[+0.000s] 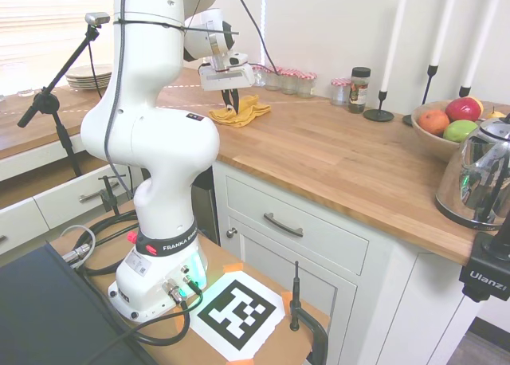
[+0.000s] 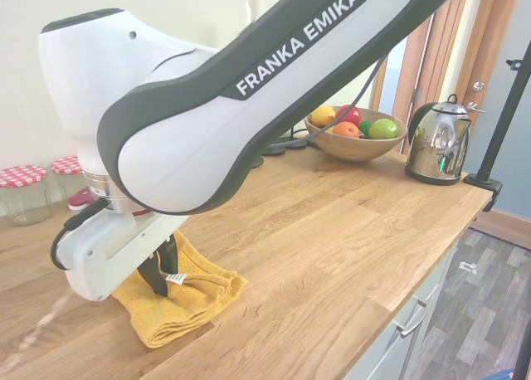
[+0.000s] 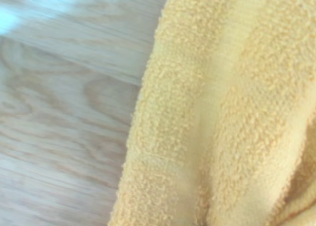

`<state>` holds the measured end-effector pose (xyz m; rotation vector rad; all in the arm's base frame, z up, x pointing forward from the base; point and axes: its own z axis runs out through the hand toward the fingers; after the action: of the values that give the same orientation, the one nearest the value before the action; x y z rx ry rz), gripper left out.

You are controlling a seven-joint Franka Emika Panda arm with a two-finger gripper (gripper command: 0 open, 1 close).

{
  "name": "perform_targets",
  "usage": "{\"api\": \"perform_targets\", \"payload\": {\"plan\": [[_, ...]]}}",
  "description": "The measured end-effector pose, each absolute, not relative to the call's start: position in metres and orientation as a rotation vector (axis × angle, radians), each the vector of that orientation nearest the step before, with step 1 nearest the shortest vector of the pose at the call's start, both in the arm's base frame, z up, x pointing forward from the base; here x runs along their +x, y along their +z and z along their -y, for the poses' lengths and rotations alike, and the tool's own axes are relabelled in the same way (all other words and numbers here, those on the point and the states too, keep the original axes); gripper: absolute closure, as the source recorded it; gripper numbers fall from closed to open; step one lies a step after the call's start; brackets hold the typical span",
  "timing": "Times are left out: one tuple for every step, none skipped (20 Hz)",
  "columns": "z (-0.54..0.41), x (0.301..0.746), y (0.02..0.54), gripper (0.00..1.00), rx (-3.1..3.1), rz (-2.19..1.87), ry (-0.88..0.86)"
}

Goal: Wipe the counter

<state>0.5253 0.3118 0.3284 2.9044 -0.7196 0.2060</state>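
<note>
White arm reaches forward, wrist pointing straight down; tool (image 2: 163,276) lowered, dark fingers (image 2: 169,268) close together, pinching folded yellow cloth (image 2: 187,301).

The counter (image 1: 343,158) is warm-brown wood with plank grain and a smooth, slightly satin finish. The cloth (image 2: 187,301) on it is yellow terry, with rough looped pile and flatter woven bands. The kettle (image 2: 437,144) is polished, mirror-like metal. The fruit bowl (image 2: 353,145) looks like matt wood. The jars (image 1: 287,80) are clear glass.
</note>
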Motion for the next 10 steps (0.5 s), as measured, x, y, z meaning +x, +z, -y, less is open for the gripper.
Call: {"api": "perform_targets", "payload": {"plan": [[-0.311, 0.526, 0.328, 0.0, 2.904, 0.726, 0.203], [-0.309, 0.527, 0.328, 0.0, 2.902, 0.731, 0.199], [-0.307, 0.528, 0.329, 0.0, 2.9, 0.734, 0.197], [-0.306, 0.528, 0.329, 0.0, 2.899, 0.737, 0.196], [-0.304, 0.529, 0.329, 0.0, 2.897, 0.739, 0.196], [-0.303, 0.529, 0.329, 0.0, 2.896, 0.74, 0.195], [-0.302, 0.53, 0.329, 0.0, 2.895, 0.742, 0.195], [-0.301, 0.53, 0.33, 0.0, 2.894, 0.744, 0.194], [-0.3, 0.531, 0.33, 0.0, 2.892, 0.746, 0.193], [-0.299, 0.531, 0.33, 0.0, 2.891, 0.749, 0.193]]}}
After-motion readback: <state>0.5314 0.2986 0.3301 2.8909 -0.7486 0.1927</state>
